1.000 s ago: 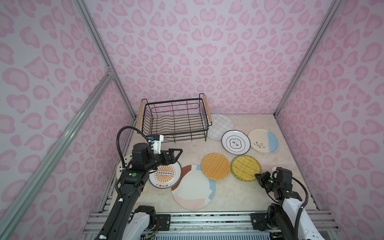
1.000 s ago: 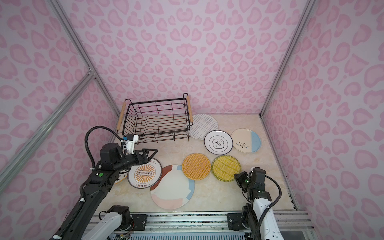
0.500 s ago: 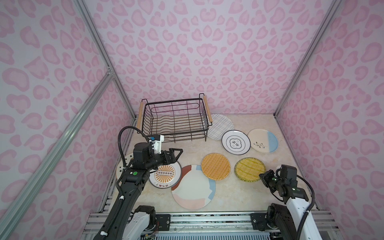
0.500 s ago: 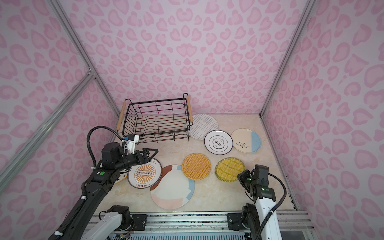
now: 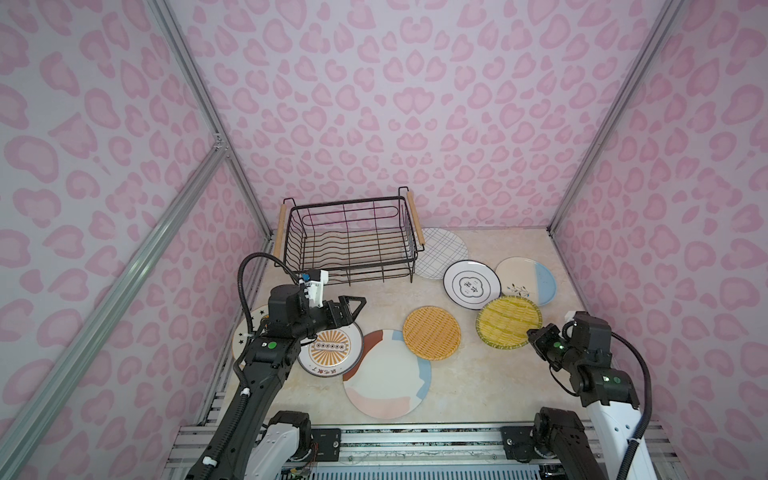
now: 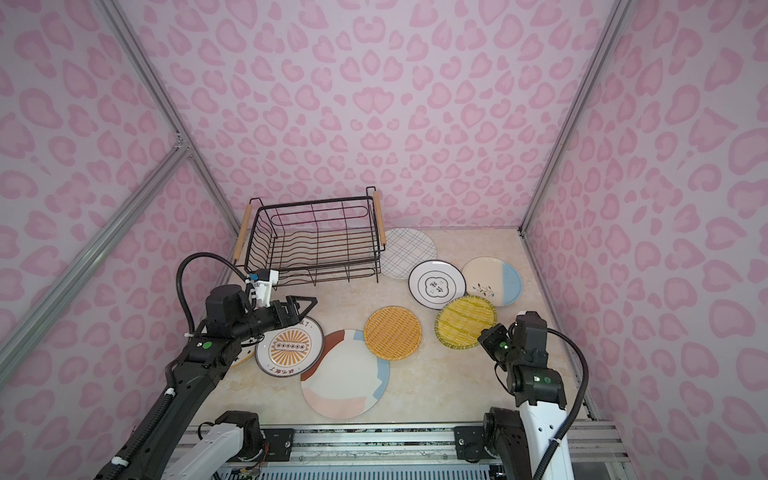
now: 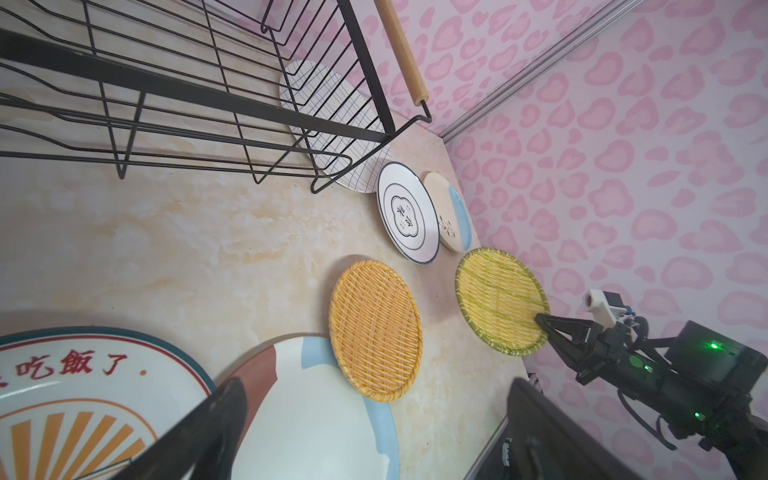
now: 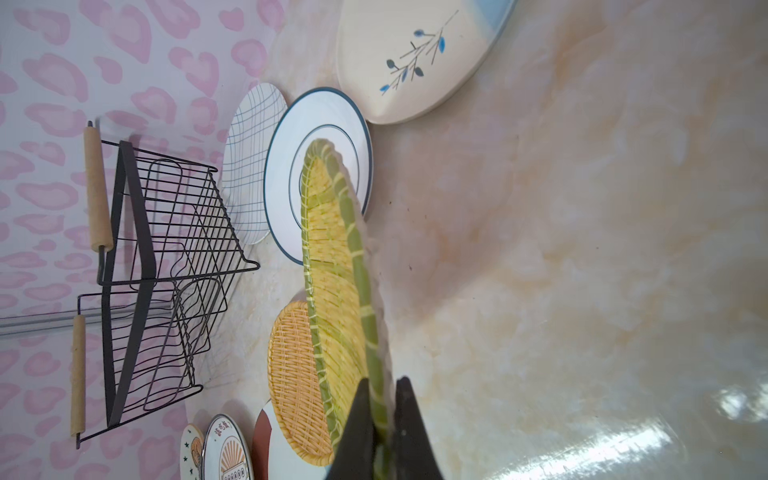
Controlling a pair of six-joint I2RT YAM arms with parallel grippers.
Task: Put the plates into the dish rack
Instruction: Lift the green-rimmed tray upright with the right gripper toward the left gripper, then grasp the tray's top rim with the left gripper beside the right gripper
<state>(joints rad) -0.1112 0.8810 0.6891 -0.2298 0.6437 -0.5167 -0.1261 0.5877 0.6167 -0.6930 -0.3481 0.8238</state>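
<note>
- Plates (image 5: 386, 380), eight in all, lie flat on the desk (image 5: 478, 395), all but the one I hold. None is in the dish rack (image 5: 353, 245), which stands empty at the back left, so no plate is loaded yet.
- My right claw (image 8: 382, 388) is pinched tight on the near rim of the yellow-green weave plate (image 5: 509, 322). The right wrist view shows that plate edge-on, lifted clear of the desk.
- In both top views its far edge overlaps the flower-outline plate (image 5: 471, 284) and the blue-cream plate (image 5: 525, 280). I cannot tell whether it touches either one.
- My left claw (image 5: 357, 309), jaws spread wide and holding nothing, hovers over the far edge of the sunburst plate (image 5: 330, 349), short of the rack's front wall.
- The star plate (image 5: 240, 349) lies mostly hidden beneath my left arm.
- The pastel-patch plate (image 6: 345, 374) sits nearest the desk's front edge, with the orange weave plate (image 5: 432, 332) overlapping its rim.
- The grid plate (image 5: 442, 251) rests by the rack's right handle, partly behind it.
- By my reckoning this is the pickup of the first plate. It has yet to be carried across the desk and stood in a wavy slot, and seven more wait after it.
</note>
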